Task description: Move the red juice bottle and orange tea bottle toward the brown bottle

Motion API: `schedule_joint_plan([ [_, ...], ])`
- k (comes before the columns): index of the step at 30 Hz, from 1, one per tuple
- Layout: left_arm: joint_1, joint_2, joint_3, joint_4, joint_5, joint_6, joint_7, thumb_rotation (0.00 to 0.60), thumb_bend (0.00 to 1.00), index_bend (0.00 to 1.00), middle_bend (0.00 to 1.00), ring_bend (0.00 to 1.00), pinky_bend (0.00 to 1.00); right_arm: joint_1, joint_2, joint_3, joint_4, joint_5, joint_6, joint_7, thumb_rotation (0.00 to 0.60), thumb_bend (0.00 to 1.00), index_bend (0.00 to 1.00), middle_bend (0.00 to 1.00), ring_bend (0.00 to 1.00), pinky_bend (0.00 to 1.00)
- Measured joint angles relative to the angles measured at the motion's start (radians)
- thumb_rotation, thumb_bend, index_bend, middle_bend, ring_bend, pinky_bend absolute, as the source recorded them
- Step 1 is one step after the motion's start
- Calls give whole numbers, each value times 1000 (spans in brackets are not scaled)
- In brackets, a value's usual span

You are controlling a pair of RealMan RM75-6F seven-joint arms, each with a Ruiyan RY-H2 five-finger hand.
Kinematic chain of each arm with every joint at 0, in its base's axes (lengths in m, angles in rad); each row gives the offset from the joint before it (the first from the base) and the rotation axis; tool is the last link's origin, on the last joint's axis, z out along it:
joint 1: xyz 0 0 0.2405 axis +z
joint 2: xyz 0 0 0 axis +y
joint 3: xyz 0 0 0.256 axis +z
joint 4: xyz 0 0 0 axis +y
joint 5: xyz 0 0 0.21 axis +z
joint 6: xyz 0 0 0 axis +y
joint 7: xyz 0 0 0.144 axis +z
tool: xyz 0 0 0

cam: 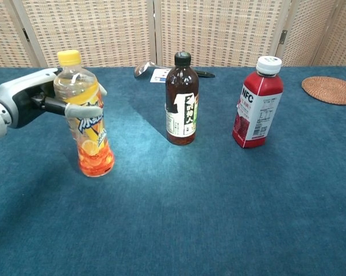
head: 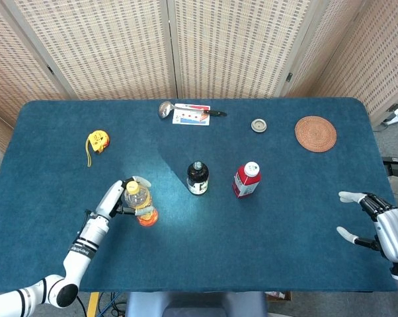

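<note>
The orange tea bottle (cam: 88, 118) is gripped around its upper body by the left hand (cam: 32, 102), fingers wrapped about it; the bottle is seen upright with its base just off the blue table (head: 199, 264). From the brown bottle (head: 198, 177), the tea bottle lies at about 8 o'clock in the head view, well apart. The red juice bottle (head: 246, 180) is found just beside the brown bottle at 3 o'clock, upright and not touching. The right hand (head: 377, 221) is observed at the table's 4 o'clock edge, fingers spread, nothing held. A woven coaster (head: 315, 133) is noted at 2 o'clock.
</note>
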Motion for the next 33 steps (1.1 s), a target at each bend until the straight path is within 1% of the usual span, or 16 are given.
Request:
schedule_joint_plan([
  [5,-16,-19,-25,11,-4,16,-2,600,54,709,606,385,373,0,1,3,2,3,-2,3,600,118,316,392,325,499],
  [10,-35,-52,-48,48,-11,33,4,600,54,708,606,385,373,1,1,4,3,4,-4,2,600,118,316,392,325,499],
  [21,-108,-157,-108,213,-40,53,35,600,53,703,606,385,373,-2,6,13,7,16,-3,14,600,118,316,392,325,499],
  [27,-143,-194,-127,290,-45,52,30,600,53,702,606,385,373,-2,8,16,8,21,-5,19,600,117,317,392,325,499],
  [33,-160,-212,-125,341,-42,46,24,600,54,702,606,385,373,-3,9,19,9,24,-6,22,600,117,316,392,325,499],
])
